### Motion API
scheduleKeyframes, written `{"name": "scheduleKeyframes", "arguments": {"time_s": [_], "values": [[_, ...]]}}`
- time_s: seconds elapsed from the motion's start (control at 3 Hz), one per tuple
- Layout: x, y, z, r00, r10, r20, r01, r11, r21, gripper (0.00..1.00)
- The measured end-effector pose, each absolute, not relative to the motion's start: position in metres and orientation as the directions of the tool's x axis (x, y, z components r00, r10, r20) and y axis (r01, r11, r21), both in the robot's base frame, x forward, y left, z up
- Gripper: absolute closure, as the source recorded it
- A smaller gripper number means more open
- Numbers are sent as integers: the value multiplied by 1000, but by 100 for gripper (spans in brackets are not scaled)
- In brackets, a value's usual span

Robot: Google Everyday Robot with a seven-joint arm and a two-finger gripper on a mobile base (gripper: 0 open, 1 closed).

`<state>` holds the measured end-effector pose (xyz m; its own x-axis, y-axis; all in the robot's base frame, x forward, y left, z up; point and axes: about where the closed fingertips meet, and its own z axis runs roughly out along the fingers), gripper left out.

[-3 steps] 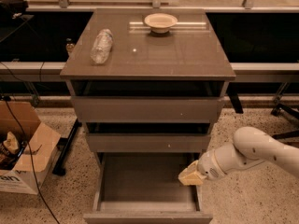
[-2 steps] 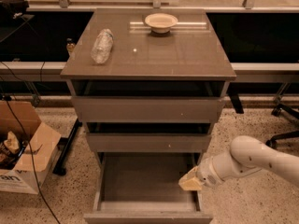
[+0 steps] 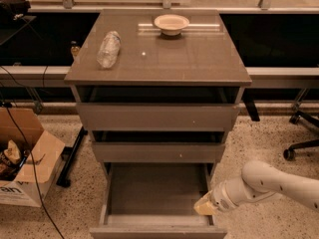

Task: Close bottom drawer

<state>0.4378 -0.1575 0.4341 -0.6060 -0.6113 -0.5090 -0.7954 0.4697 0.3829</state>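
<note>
Cabinet (image 3: 158, 71) with a flat grey-brown top, seen from the front and above. Bottom drawer (image 3: 155, 192) is pulled well out. Its deep box lies open to view and looks empty, and its plain front panel sits at the lower edge of the view, well forward of the top's front edge. The two drawers above, top drawer (image 3: 158, 116) and middle drawer (image 3: 158, 152), sit far further in, each with a dark gap above its front. Gripper (image 3: 206, 206) is low on the right side, at the bottom drawer's right wall close to its front right corner. The pale yellowish tip is touching or just beside the upper edge of that wall; contact not resolvable. The claw is pressed together. Nothing is seen held in it. The white arm (image 3: 271, 183) comes in from the right edge of the view, below the top's front right corner. On the top, a clear plastic bottle (image 3: 108, 49) lies on its side near the left edge, about midway between front and back. A shallow pale bowl (image 3: 171, 23) stands upright near the middle of the back edge. The two are well apart. On the floor left of the cabinet is an open cardboard box (image 3: 27, 171) with a black cable (image 3: 22, 138) trailing across it. On the floor to the right is a castor chair base (image 3: 298, 144).
</note>
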Motion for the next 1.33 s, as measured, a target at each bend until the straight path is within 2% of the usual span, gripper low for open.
{"name": "scheduleKeyframes", "arguments": {"time_s": [1.0,1.33], "values": [[416,-193,333,-712,-510,-483,-703,511,496,100],[415,-191,329,-715,-508,-481,-699,509,502,100]]}}
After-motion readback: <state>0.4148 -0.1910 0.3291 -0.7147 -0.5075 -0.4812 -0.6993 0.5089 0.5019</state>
